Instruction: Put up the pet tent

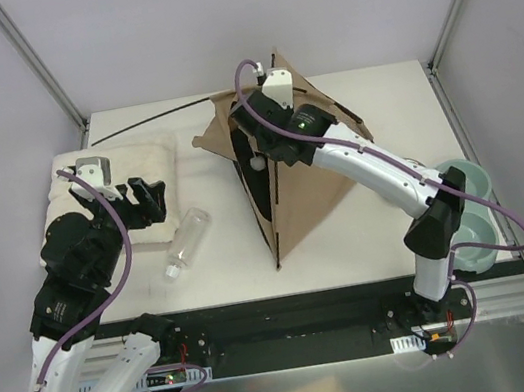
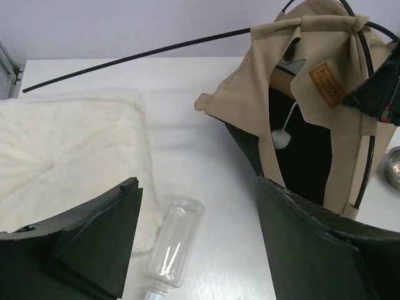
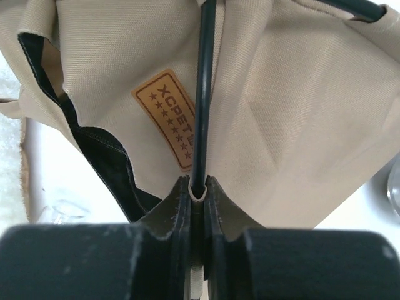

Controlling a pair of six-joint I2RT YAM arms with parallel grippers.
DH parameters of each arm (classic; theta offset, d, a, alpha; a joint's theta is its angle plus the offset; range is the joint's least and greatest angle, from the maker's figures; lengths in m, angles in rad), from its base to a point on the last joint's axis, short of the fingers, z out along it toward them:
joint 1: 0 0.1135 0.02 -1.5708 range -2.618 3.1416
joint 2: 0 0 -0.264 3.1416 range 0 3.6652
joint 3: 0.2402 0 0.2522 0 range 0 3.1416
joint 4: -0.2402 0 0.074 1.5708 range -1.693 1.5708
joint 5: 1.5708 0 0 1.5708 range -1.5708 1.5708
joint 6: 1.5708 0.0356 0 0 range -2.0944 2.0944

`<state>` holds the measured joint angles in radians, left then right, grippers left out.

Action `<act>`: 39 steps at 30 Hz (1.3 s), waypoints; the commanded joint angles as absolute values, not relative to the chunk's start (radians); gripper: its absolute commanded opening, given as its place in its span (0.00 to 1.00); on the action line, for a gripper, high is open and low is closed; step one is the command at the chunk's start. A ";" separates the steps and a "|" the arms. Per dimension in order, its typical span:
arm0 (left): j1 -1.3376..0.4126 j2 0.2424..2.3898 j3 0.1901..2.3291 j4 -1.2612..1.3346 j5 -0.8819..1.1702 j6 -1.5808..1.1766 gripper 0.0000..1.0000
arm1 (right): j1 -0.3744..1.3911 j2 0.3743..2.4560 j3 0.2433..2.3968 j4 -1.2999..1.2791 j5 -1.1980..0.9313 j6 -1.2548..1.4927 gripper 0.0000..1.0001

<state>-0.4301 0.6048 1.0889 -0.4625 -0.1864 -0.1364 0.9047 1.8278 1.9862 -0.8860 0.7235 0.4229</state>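
Pet tent sits mid-counter, half raised: tan panels pulled up to a bunched peak at the far side, one stiff seam slanting down toward the near edge. Its long axis therefore runs far-to-near, peak high and away from the arm bases. The dark-lined opening faces the left arm's side, with the white pompom dangling in it and the brown label patch just above. The right claw is clamped shut on a thin black pole at the peak. The pole rises straight out from between the pads and across the fabric beside the label. My reading is that this pinch is what carries the top, since the cloth sags and folds below it. A second pole sticks out from the fabric above the counter, one end reaching the peak and the other out to the left, so the frame looks unfinished. The left claw hangs spread wide and empty above the near-left counter, aimed at the doorway as if ready to steady a panel. Beneath it lies a clear bottle on its side, just beside the cream pillow. Pale bowls sit at the right edge, close together.
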 commanded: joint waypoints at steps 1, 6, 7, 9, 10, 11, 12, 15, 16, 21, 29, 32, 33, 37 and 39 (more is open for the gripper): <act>-0.422 0.598 1.126 -0.446 -0.181 -0.101 0.76 | 0.908 1.729 1.961 -0.720 0.775 0.240 0.00; -0.422 0.595 1.154 -0.460 -0.187 -0.080 0.76 | 0.907 1.648 1.933 -0.557 0.657 -0.032 0.00; -0.423 0.597 1.158 -0.463 -0.184 -0.078 0.76 | 0.896 1.628 1.921 -0.539 0.614 -0.076 0.00; -0.422 0.595 1.164 -0.468 -0.181 -0.075 0.76 | 0.865 1.594 1.892 -0.519 0.522 -0.112 0.00; -0.422 0.597 1.167 -0.471 -0.179 -0.075 0.76 | 0.841 1.580 1.882 -0.522 0.468 -0.127 0.00; -0.422 0.597 1.170 -0.472 -0.178 -0.075 0.76 | 0.818 1.559 1.862 -0.515 0.416 -0.146 0.00; -0.422 0.597 1.173 -0.477 -0.175 -0.075 0.76 | 0.795 1.540 1.843 -0.506 0.382 -0.158 0.00; -0.422 0.600 1.181 -0.485 -0.167 -0.074 0.76 | 0.701 1.493 1.789 -0.496 0.206 -0.181 0.00; -0.422 0.604 1.186 -0.489 -0.163 -0.074 0.77 | 0.675 1.482 1.778 -0.502 0.148 -0.192 0.00; -0.422 0.626 1.236 -0.523 -0.114 -0.081 0.77 | 0.615 1.463 1.747 -0.534 0.022 -0.334 0.00; -0.422 0.658 1.361 -0.555 0.161 -0.088 0.79 | 0.578 1.486 1.700 -0.485 -0.080 -0.440 0.00; -0.422 0.681 1.341 -0.587 0.164 -0.084 0.80 | 0.566 1.497 1.683 -0.465 -0.112 -0.486 0.00; -0.423 0.693 1.336 -0.606 0.160 -0.086 0.80 | 0.561 1.499 1.683 -0.468 -0.127 -0.501 0.00; -0.422 0.770 1.341 -0.690 0.068 -0.094 0.83 | 0.545 1.511 1.690 -0.503 -0.190 -0.534 0.00; -0.422 0.819 1.353 -0.735 0.061 -0.087 0.84 | 0.538 1.519 1.697 -0.521 -0.222 -0.543 0.00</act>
<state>-0.4301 0.7288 1.3365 -0.6411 0.0925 -0.0925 0.5491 1.5253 1.6707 -0.5869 -0.1169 -0.4793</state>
